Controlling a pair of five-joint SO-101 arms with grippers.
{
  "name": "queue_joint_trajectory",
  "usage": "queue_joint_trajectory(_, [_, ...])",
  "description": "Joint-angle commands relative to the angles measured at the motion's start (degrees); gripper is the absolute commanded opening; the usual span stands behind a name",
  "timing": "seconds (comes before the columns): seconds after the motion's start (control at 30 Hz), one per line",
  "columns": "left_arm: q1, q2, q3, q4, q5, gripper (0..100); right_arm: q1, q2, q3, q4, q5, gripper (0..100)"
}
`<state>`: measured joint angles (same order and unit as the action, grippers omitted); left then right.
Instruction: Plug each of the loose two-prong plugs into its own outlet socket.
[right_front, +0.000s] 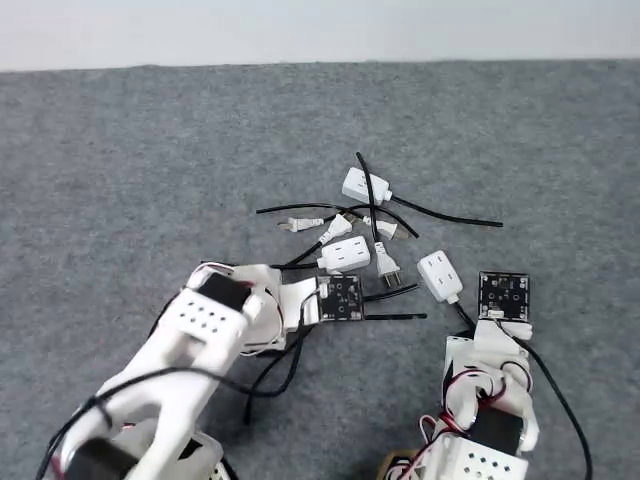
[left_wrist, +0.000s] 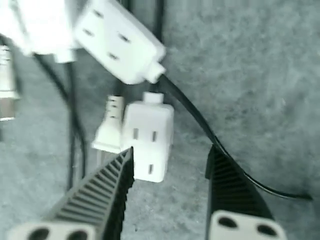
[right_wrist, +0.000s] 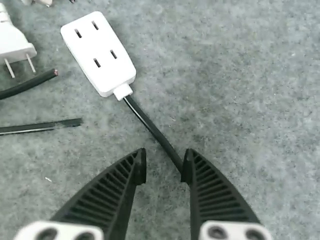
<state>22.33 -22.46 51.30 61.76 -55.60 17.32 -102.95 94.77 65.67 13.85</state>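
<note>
We take this for a robotics lab bench: a grey felt mat (right_front: 110, 150) covers the table and a bare white wall (right_front: 300, 30) runs along 12 o'clock. The left arm (right_front: 190, 340) at 7 o'clock and the right arm (right_front: 490, 400) at 5 o'clock show exposed wiring. A socket (right_front: 365, 185) on a short cord lies near the centre.
</note>
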Motion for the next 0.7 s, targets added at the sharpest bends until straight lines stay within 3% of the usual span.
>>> queue_joint_trajectory(0.0, [-3.4,11.4,-10.1,-0.7,-1.6,23,0.4,-0.9,-1.1,-0.8,0.7,12.6])
queue_joint_trajectory(0.33, [-5.5,26.9,-19.5,1.5,-1.7,22,0.4,-0.9,-1.1,-1.2,0.7,12.6])
queue_joint_trajectory(0.6, [-4.5,30.9,-19.5,8.4,-1.8,2,0.4,-0.9,-1.1,-1.4,0.7,12.4])
queue_joint_trajectory(0.67, [-3.7,31.2,-19.8,8.8,-1.3,1,0.4,-0.9,-1.1,-1.4,0.7,12.3])
